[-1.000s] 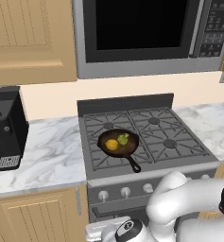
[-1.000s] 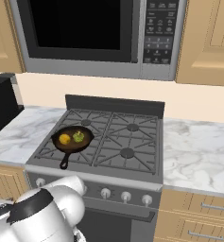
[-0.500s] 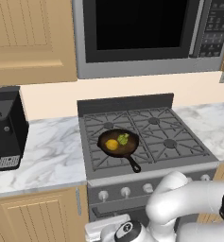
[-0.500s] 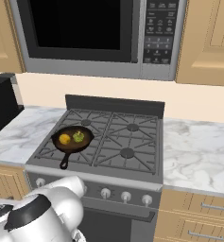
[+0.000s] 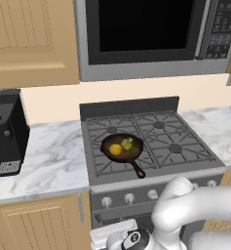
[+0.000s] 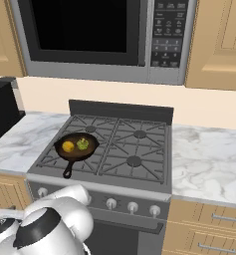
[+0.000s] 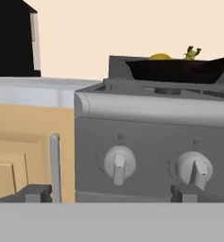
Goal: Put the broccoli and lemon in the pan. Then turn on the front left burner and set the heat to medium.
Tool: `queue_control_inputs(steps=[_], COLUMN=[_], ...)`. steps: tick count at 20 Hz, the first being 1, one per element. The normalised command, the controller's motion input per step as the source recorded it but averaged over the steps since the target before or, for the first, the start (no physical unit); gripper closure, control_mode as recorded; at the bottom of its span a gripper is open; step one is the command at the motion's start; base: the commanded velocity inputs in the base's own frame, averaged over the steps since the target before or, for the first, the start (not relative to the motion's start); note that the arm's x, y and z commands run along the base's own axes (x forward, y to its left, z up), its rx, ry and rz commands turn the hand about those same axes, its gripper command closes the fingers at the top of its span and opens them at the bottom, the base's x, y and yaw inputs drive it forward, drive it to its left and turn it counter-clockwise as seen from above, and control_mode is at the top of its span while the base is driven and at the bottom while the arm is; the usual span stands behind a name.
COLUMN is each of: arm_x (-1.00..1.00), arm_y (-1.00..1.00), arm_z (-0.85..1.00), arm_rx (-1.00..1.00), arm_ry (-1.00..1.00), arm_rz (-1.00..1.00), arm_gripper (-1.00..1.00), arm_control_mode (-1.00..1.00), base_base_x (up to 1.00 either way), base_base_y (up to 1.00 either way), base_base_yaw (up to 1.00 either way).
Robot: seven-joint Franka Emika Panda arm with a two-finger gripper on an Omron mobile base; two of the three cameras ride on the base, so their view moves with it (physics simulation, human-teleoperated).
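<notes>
The dark pan (image 5: 122, 148) (image 6: 77, 147) sits on the grate over the front left burner (image 7: 168, 90), handle toward the stove front. Inside it lie the lemon (image 5: 115, 149) (image 6: 68, 146) (image 7: 159, 56) and the broccoli (image 5: 127, 143) (image 6: 82, 144) (image 7: 192, 52), side by side. My gripper (image 7: 112, 194) is open, low in front of the stove's control panel, with nothing between its fingertips (image 7: 35, 193). The leftmost knob (image 7: 119, 163) (image 5: 106, 201) stands straight ahead of it, some way off, and a second knob (image 7: 194, 168) is to its right.
A black coffee machine (image 5: 9, 132) stands on the marble counter (image 5: 48, 161) left of the stove. A microwave (image 5: 151, 34) hangs above the cooktop. A wooden cabinet door with a metal handle (image 7: 54, 165) adjoins the stove's left side.
The arm has shifted slightly right, low in front of the stove. The pan, lemon and broccoli have not moved. The gripper stays open.
</notes>
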Motion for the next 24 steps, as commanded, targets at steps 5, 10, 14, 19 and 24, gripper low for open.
queue_control_inputs(steps=[5, 10, 14, 19, 24], arm_x=[0.08, 0.13, 0.16, 0.16, 0.19], arm_y=[-0.18, -0.21, -0.22, -0.21, -0.29], arm_z=[0.0, 0.01, 0.0, 0.0, 0.0], arm_rx=[0.15, 0.17, 0.17, 0.17, 0.18], arm_ry=[-0.11, -0.1, -0.04, -0.05, -0.05], arm_rz=[0.0, 0.0, 0.0, 0.0, 0.0], arm_gripper=[-1.0, -1.0, -1.0, -1.0, -1.0], arm_control_mode=[-1.0, -1.0, -1.0, -1.0, -1.0], base_base_x=[0.0, 0.0, 0.0, 0.0, 0.0], base_base_y=[0.0, 0.0, 0.0, 0.0, 0.0], base_base_yaw=[0.0, 0.0, 0.0, 0.0, 0.0])
